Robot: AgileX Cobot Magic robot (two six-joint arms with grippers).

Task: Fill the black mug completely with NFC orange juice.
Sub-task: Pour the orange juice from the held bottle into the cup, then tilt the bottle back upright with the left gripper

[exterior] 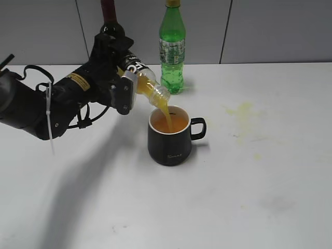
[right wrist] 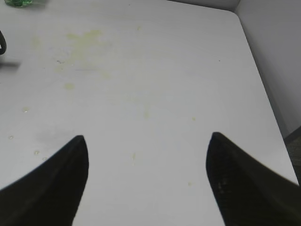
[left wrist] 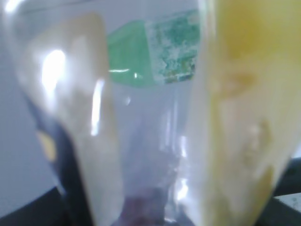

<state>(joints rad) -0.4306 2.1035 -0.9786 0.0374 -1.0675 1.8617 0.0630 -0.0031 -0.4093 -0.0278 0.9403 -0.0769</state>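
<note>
While the left gripper (exterior: 126,83) is clamping the tilted bottle (exterior: 144,83), juice (exterior: 165,111) is streaming into the mug (exterior: 171,136) beside a green bottle (exterior: 172,49), right gripper (right wrist: 146,179) spread.

Left arm (exterior: 36,106): black, bulky casing; a yellow label is seen near the wrist. A white cable tie (exterior: 49,116) is wrapped around the forearm, tail hanging. Black cables (exterior: 88,116) are looped beneath. Left gripper (exterior: 127,83): grey plate, screws visible. Right gripper (right wrist: 148,181): two dark, tapered fingers (right wrist: 56,183).

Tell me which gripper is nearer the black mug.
Left. The left gripper holds the juice bottle tilted just above the black mug; the right gripper hovers over bare table.
</note>
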